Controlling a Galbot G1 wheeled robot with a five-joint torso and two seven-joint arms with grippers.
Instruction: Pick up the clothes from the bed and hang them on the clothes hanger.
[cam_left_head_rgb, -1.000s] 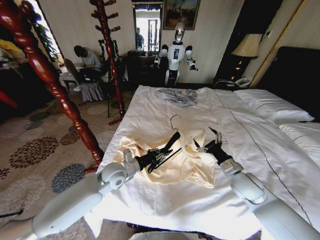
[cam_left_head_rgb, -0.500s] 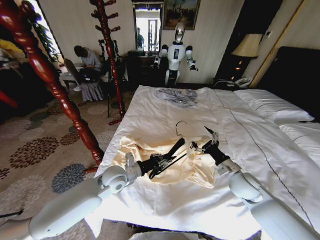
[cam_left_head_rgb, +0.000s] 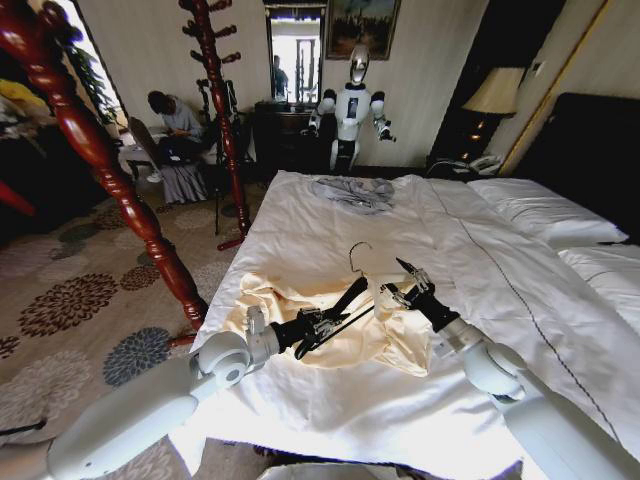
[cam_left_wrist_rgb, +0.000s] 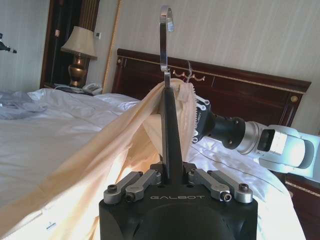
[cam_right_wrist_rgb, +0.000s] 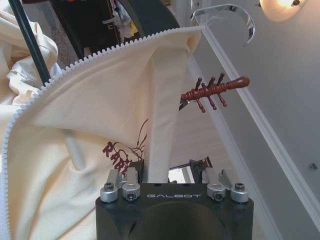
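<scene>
Clamping slim black clothes hanger (cam_left_head_rgb: 345, 300) in left gripper (cam_left_head_rgb: 322, 322), closing right gripper on soft cream zippered garment (cam_left_head_rgb: 330, 330), mid-bed on smooth white duvet (cam_left_head_rgb: 300, 230); turned wooden coat stand (cam_left_head_rgb: 222, 110) far left.

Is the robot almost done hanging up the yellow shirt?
Not yet. The left hand is shut on the clothes hanger, and the right hand is closing on a fold of the clothes by the hook. Most of the garment lies on the bed, so dressing the hanger remains.
</scene>
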